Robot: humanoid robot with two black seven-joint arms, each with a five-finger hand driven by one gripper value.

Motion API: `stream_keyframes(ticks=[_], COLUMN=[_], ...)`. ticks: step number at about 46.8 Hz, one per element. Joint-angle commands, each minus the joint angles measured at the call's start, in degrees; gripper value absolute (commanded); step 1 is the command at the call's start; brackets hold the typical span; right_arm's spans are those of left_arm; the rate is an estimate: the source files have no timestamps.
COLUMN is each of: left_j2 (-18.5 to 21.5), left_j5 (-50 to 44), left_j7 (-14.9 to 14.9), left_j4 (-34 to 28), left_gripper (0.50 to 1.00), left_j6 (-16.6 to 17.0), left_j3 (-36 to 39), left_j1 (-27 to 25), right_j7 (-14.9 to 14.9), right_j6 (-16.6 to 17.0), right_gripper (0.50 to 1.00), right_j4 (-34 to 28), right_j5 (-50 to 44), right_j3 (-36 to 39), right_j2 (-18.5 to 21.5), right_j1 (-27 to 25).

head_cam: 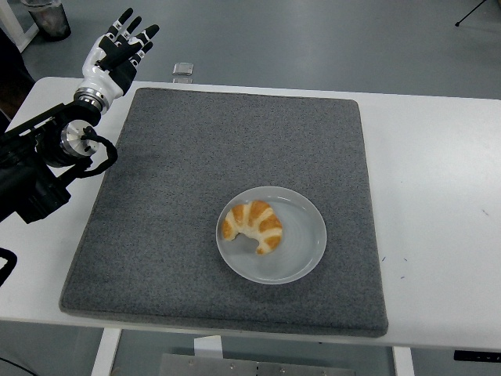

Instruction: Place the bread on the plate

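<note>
White desk [438, 157] carries a grey mat [172, 196] where the bread [251, 225] already lies on the plate [301, 251], left hand [116, 53] open and empty, leaving nothing undone.

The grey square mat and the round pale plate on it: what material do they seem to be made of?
The grey square mat looks like felt or short-pile fabric: its surface is matte and finely speckled, and its edges are soft and rounded. The round pale plate looks like glazed ceramic or perhaps smooth plastic: its rim shows soft reflections, and the picture does not settle which. The golden croissant on it has a baked, striped crust.
</note>
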Motion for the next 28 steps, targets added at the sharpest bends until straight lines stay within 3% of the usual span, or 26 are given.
stream_keyframes(ticks=[1, 28], left_j2=[-1.36, -3.56], left_j5=[0.08, 0.17], left_j7=[-0.02, -0.55], left_j4=[1.16, 1.33], left_gripper=[0.999, 0.999], left_j6=[0.06, -0.02], left_j3=[-1.90, -2.52], left_j1=[0.24, 0.95], right_j7=[0.00, 0.00], right_j6=[0.13, 0.31], right_gripper=[0.952, 0.952], right_j4=[0.08, 0.08], right_j5=[-0.10, 0.17], right_j3=[0.02, 0.20], right_j2=[0.00, 0.00], right_j1=[-0.11, -0.02])
